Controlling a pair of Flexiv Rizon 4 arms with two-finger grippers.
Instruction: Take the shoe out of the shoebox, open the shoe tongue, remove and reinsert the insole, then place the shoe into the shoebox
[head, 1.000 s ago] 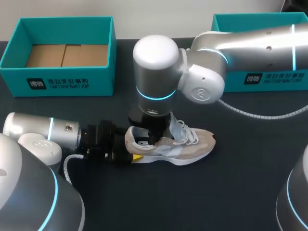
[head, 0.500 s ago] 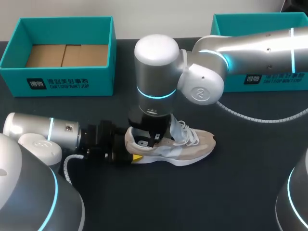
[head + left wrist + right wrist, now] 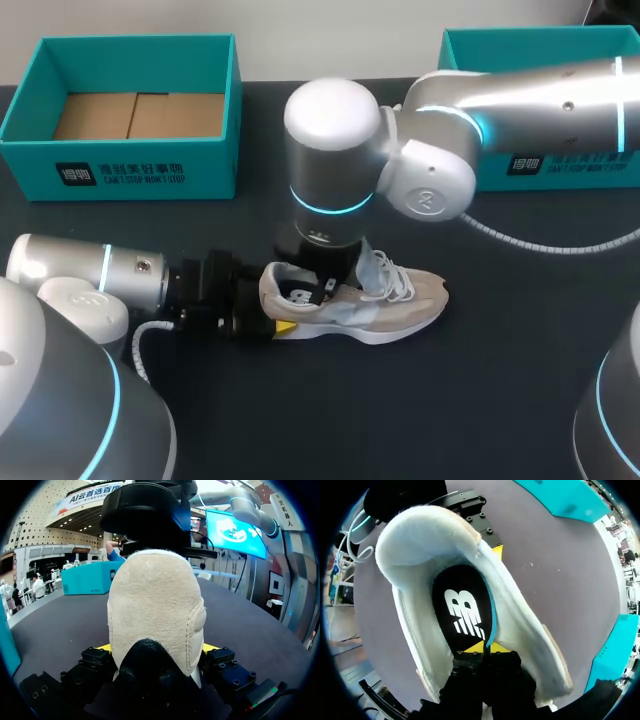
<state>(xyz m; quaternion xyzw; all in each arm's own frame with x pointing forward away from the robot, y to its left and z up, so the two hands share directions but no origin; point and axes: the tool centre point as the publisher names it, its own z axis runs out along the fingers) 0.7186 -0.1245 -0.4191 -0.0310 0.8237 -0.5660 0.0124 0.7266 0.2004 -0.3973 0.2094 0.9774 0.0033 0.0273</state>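
A beige and white shoe [image 3: 385, 300] lies on its sole on the dark table, toe pointing right, its tongue pulled up. My left gripper [image 3: 268, 318] comes in low from the left and is shut wide on the shoe's heel [image 3: 155, 605], with a yellow tip on each side. My right gripper [image 3: 320, 290] reaches down into the shoe's opening. There it is shut on the side edge of the black insole [image 3: 462, 605], whose teal underside shows at the lifted edge. The white padded collar [image 3: 420, 535] rings the insole.
An open teal shoebox [image 3: 130, 172] with a cardboard floor stands at the back left. A second teal box [image 3: 560, 165] stands at the back right, partly behind my right arm. A grey cable [image 3: 540, 238] trails across the table to the right of the shoe.
My right gripper has shut on the insole's side edge inside the shoe, and the right arm has shifted slightly rightward. The left gripper and the shoe have stayed put.
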